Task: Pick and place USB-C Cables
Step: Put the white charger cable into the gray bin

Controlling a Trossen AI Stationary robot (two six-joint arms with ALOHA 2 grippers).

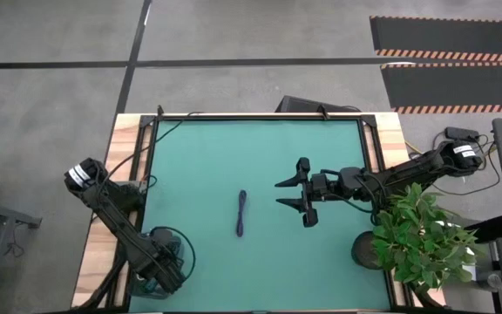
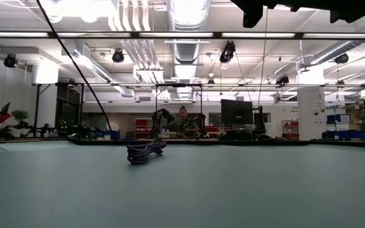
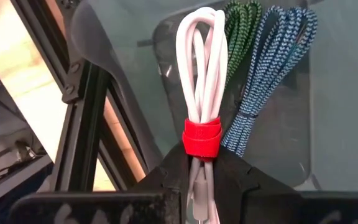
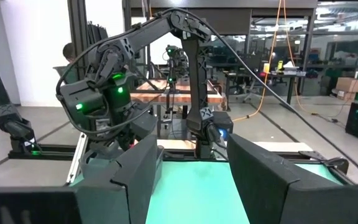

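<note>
White cable held by the left gripper over a clear bowl; right gripper open above the mat.

No brand, label or legible writing is seen in any view. In the high view, the left gripper (image 1: pixel 159 279) is reached down to the lower left over a clear bowl (image 1: pixel 184 247), the right gripper (image 1: pixel 296 192) is held level right of centre with jaws spread wide and empty, and a dark cable (image 1: pixel 241 213) is laid at mid-mat. In the low view, that dark bundle is seen left of centre. In the left wrist view, the white cable (image 3: pixel 201 68) with a red tie (image 3: pixel 202 137) is pinched between nearly closed jaws, beside a green cable (image 3: pixel 240 37) and a teal cable (image 3: pixel 272 68).
</note>
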